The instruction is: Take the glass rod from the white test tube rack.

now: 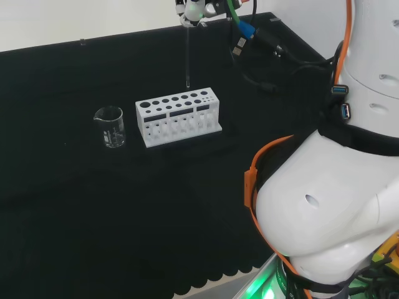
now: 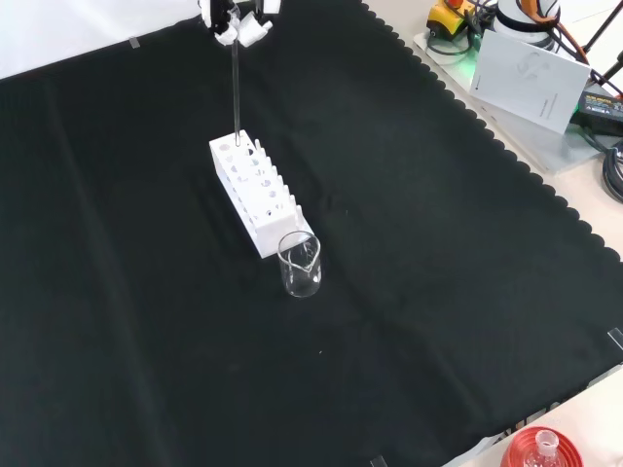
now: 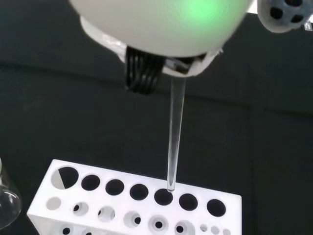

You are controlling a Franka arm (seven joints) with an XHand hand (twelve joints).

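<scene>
Thin clear glass rod (image 1: pixel 187 56), upright, its upper end pinched in the black and white hand (image 1: pixel 194 9); its lower tip hangs just above the white plastic test tube rack (image 1: pixel 178 116), clear of the holes. In the wrist view the rod (image 3: pixel 174 137) tapers down from the hand (image 3: pixel 161 29) and its tip stands over a hole in the far row of the rack (image 3: pixel 132 205), without touching it. In the front view the rod (image 2: pixel 237 92) rises from above the far end of the rack (image 2: pixel 258 195) to the hand (image 2: pixel 238 21) at the view's top edge, where the hand is cut off.

A small clear glass beaker (image 1: pixel 110 127) stands just left of the rack in the head view; in the front view the beaker (image 2: pixel 300 265) stands at the rack's near end, very close to it; whether the two touch cannot be told.

Rack and beaker rest on a worktop covered with black cloth (image 2: pixel 409 292), bare and open around the rack except at the end where the beaker stands. The cloth's scalloped edge runs well to the right of the rack in the front view, with pale worktop beyond. A red ribbed ring stand with a glass flask (image 2: pixel 541 449) shows, cut off, at the front view's lower edge, well apart from the rack. The arm's white links (image 1: pixel 336 187) stand to the right of the rack in the head view.
</scene>
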